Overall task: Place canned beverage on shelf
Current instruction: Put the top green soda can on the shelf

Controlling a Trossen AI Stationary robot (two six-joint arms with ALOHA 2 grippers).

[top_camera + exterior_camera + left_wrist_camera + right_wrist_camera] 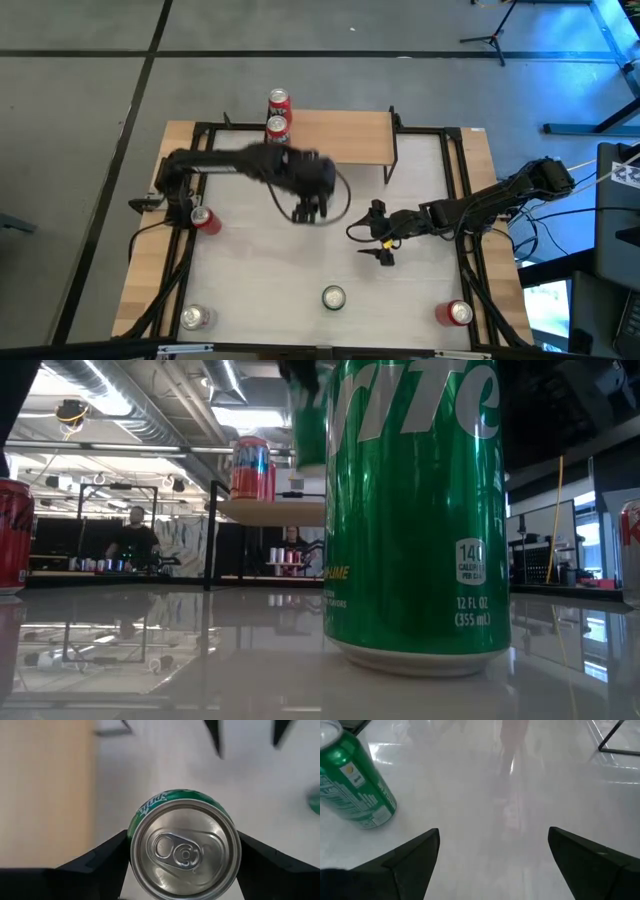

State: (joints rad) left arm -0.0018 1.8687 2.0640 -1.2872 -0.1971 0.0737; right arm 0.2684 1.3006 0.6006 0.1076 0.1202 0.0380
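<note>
Green soda can [184, 845] sits between the left gripper's [308, 210] fingers [95, 865] in the left wrist view, gripped from above, pads tight against both sides just below the rim. From the high view that gripper hangs over the middle of the table [420, 310], just in front of the shelf [340, 137]; the can itself is hidden under the arm there. It is lifted off the table.

Shelf already carries two red cans [278, 115] at its left end, one behind the other. The rest of the board is bare.

Risks as I read them:
- Can is smooth and round, the grip is near the top. A fast swing could twist it in the pads and tilt it.
- Shelf is raised on thin black legs. Coming in too low would hit the board edge or a leg and jolt the two red cans.
- Setting down too close to the red cans could knock one off the back.
- Letting go before the base sits flat means a tip and a roll.

Right gripper [381, 235] waits near the table's middle right, fingers spread wide, holding nothing. It is close to the left one, so a wide swing could clip it.
</note>
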